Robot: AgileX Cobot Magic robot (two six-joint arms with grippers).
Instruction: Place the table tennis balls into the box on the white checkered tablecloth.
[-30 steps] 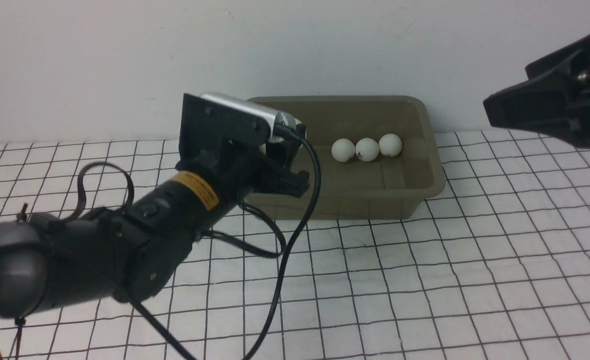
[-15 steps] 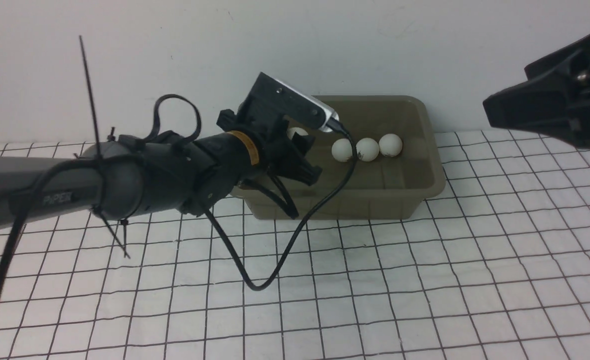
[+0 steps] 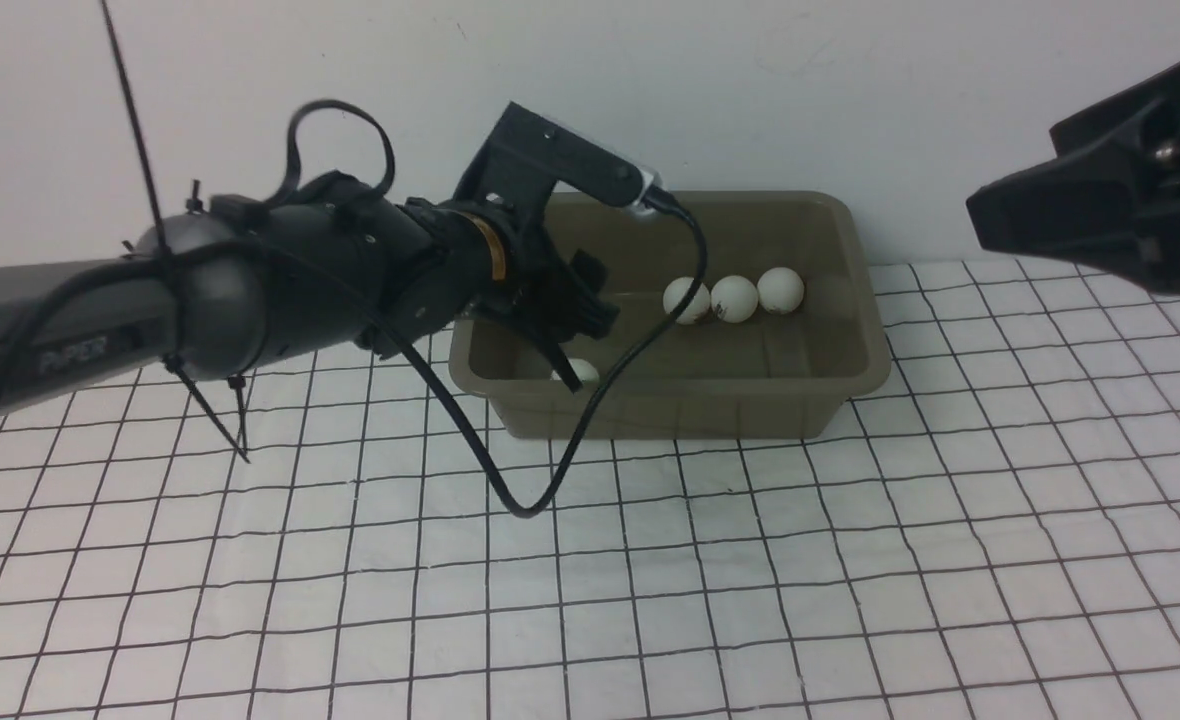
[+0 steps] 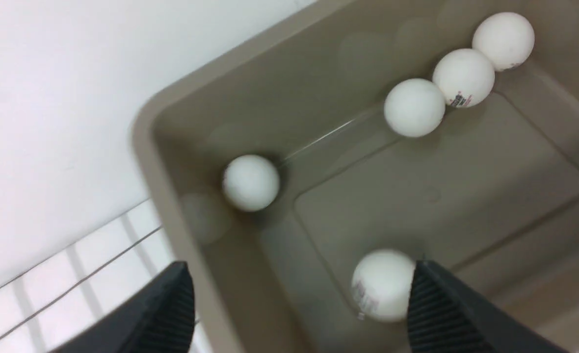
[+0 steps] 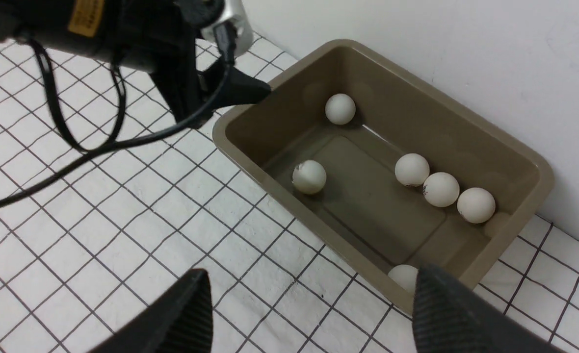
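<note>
Left hand (image 4: 299, 304) hangs spread apart and empty over the left end of the olive-grey plastic box (image 3: 690, 410) on the white checkered tablecloth (image 3: 850, 560); all six white table tennis balls (image 5: 309, 176) lie inside. If I withdraw low, my dangling black cable (image 3: 526, 513) could snag the rim and tip it.

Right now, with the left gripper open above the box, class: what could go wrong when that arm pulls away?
1. The left arm's cable hangs in a loop in front of the near wall of the box; pulling back might snag the rim and drag the box.
2. The left gripper hangs close over the box's end; a sideways exit could knock it.
3. The ball beneath looks blurred, perhaps rolling.
</note>
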